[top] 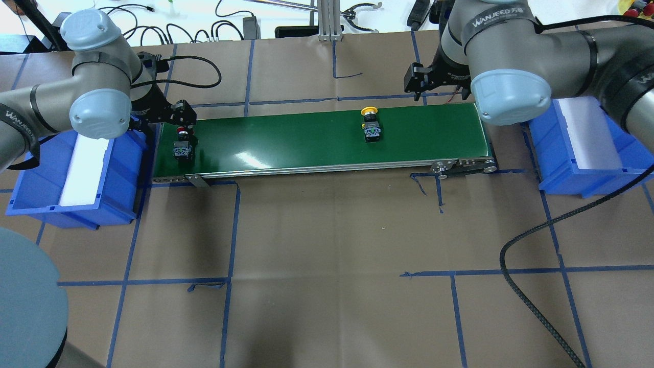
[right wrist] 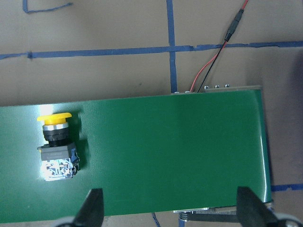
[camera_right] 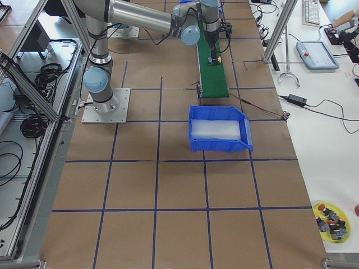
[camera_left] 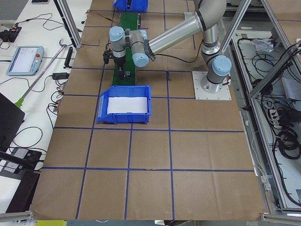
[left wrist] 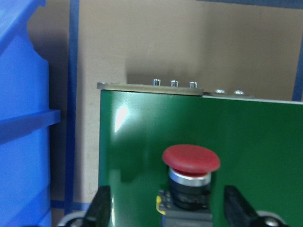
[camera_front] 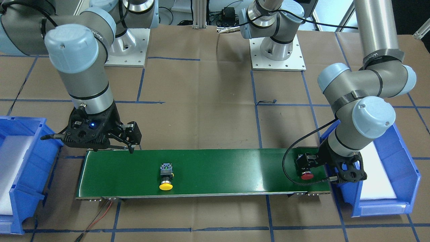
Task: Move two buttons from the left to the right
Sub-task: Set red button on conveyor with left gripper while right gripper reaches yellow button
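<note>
In the front-facing view, the yellow button (camera_front: pixel 166 177) lies on its side on the green belt (camera_front: pixel 228 168), nearer to the right end effector (camera_front: pixel 132 143). The red button (camera_front: pixel 306 175) lies at the other belt end, under the left end effector (camera_front: pixel 306 167).

In the overhead view, one blue bin (top: pixel 122 168) and a second bin (top: pixel 562 158) stand on the desk (top: pixel 327 255), one at each belt end.

In the left wrist view, the fingers (left wrist: pixel 102 208) are spread, and the red button is between them with a gap at each side.

In the right wrist view, the fingers (right wrist: pixel 93 208) are spread wide over the belt, and the yellow button lies off to one side.
</note>
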### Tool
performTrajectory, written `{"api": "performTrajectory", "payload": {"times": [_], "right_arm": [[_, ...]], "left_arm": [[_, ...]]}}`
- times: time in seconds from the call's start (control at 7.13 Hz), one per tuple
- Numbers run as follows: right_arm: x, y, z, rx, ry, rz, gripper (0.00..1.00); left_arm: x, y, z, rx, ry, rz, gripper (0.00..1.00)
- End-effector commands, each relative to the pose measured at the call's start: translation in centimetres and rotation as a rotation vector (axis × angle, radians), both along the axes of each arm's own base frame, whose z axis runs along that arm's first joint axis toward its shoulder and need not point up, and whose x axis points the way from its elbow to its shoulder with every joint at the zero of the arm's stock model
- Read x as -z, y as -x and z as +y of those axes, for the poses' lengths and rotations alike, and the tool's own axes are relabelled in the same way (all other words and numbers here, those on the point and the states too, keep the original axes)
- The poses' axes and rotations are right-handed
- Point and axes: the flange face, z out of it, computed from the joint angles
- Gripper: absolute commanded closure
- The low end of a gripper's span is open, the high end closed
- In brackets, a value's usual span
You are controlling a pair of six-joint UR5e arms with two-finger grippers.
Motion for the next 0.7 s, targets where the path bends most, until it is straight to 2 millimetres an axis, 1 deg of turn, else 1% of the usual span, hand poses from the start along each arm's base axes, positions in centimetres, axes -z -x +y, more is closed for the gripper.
{"api": "performTrajectory", "payload": {"times": [0.0, 0.14, 0.28, 0.42, 0.56], "right_arm": [[3.3, -0.2, -0.9, -0.004, -0.047, 0.005, 0.00], [3.3, -0.3, -1.1, 0.003, -0.043, -0.003, 0.00], [4.1, -0.5, -1.4, 0.002, -0.055, -0.005, 0.00], [5.1, -0.5, -2.0, 0.003, -0.072, -0.012, 0.00], [5.2, -0.9, -2.9, 0.028, -0.070, -0.048, 0.00]], "left_arm": [[-2.9, 0.4, 0.1, 0.005, 0.020, -0.005, 0.00], [-4.6, 0.7, 0.8, 0.004, 0.005, -0.002, 0.00], [-6.2, 1.2, 1.7, -0.031, -0.014, 0.008, 0.00], [-8.9, 2.6, 2.9, -0.042, -0.015, 0.046, 0.00], [-11.6, 5.1, 4.3, -0.045, -0.019, 0.043, 0.00]]}}
